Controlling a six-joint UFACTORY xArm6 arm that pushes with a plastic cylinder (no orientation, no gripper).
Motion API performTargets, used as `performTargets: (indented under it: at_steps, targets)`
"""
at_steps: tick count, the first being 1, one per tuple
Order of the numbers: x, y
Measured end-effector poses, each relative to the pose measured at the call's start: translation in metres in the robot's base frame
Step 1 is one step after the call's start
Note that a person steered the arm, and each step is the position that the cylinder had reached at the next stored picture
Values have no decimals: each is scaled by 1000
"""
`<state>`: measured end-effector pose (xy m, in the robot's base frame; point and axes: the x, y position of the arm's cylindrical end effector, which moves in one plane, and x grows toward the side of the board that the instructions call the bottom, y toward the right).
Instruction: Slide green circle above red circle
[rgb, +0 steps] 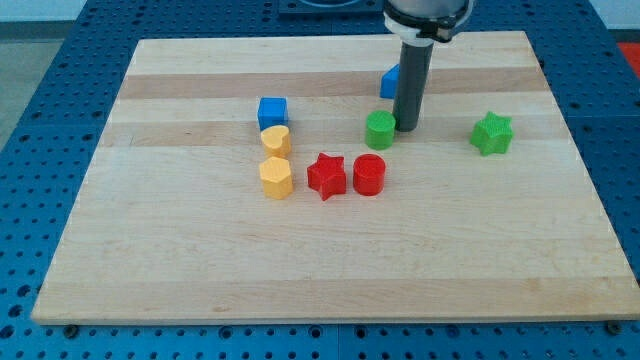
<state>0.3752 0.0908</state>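
The green circle (380, 129) sits on the wooden board, just above the red circle (369, 174) with a small gap between them. My tip (407, 129) rests on the board right beside the green circle, at its right side, touching or nearly touching it. The rod rises from there toward the view's top.
A red star (327, 176) lies left of the red circle. A yellow hexagon (276, 178), a yellow heart (276, 140) and a blue cube (272, 112) stand in a column further left. A blue block (389, 83) is partly hidden behind the rod. A green star (492, 133) lies at the right.
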Motion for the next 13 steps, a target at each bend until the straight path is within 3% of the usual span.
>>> performTargets:
  at_steps: [13]
  targets:
    - [2,-42]
